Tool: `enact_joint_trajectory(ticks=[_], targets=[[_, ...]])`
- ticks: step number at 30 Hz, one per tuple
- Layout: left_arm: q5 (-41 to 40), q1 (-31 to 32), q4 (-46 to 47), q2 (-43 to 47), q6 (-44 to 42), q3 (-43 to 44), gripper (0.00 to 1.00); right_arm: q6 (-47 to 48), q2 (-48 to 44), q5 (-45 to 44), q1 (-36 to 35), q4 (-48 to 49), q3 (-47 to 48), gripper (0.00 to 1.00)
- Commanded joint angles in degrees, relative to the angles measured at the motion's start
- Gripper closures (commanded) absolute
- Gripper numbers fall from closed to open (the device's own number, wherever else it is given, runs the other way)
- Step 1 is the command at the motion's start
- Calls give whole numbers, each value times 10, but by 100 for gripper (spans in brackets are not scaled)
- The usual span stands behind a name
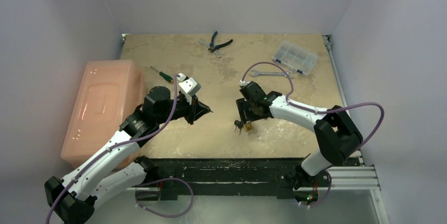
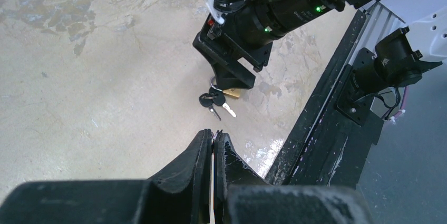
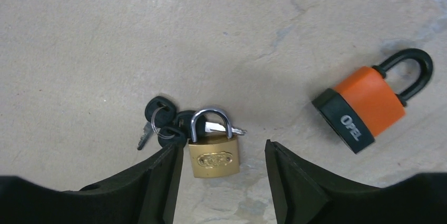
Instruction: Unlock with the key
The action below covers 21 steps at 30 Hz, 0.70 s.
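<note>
A small brass padlock [image 3: 213, 155] lies flat on the tan table, its steel shackle shut. A ring of black-headed keys [image 3: 163, 124] lies against its upper left, and one key blade passes under the shackle. My right gripper [image 3: 221, 153] is open just above the padlock, with the padlock body between the jaws, nearer the left one. In the top view the padlock [image 1: 248, 127] and keys [image 1: 238, 125] lie just below the right gripper [image 1: 248, 116]. My left gripper [image 1: 205, 110] is shut and empty, off to the left; its wrist view shows the keys [image 2: 211, 101] ahead of it.
An orange and black padlock [image 3: 369, 103] lies to the right of the brass one. A pink bin [image 1: 105, 108] stands at the table's left. A green screwdriver [image 1: 161, 74], pliers [image 1: 217, 42], a wrench [image 1: 269, 74] and a clear organiser box [image 1: 295, 57] lie further back.
</note>
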<state>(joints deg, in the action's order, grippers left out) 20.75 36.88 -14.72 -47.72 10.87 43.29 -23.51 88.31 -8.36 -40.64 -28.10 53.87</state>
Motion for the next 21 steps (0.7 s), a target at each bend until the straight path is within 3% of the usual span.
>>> enact_joint_trajectory(ticks=[1,8,16,21], targets=[[-1,0,11,4,-9,21,100,8,24,41,-3,34,-3,35],[-4,0,11,1,-10,20,100,8,34,42,-3,35,-6,38],[-5,0,11,-2,-10,20,100,16,65,21,-4,17,-7,48],[-6,0,12,-4,-11,20,100,14,88,16,-7,6,-4,47]])
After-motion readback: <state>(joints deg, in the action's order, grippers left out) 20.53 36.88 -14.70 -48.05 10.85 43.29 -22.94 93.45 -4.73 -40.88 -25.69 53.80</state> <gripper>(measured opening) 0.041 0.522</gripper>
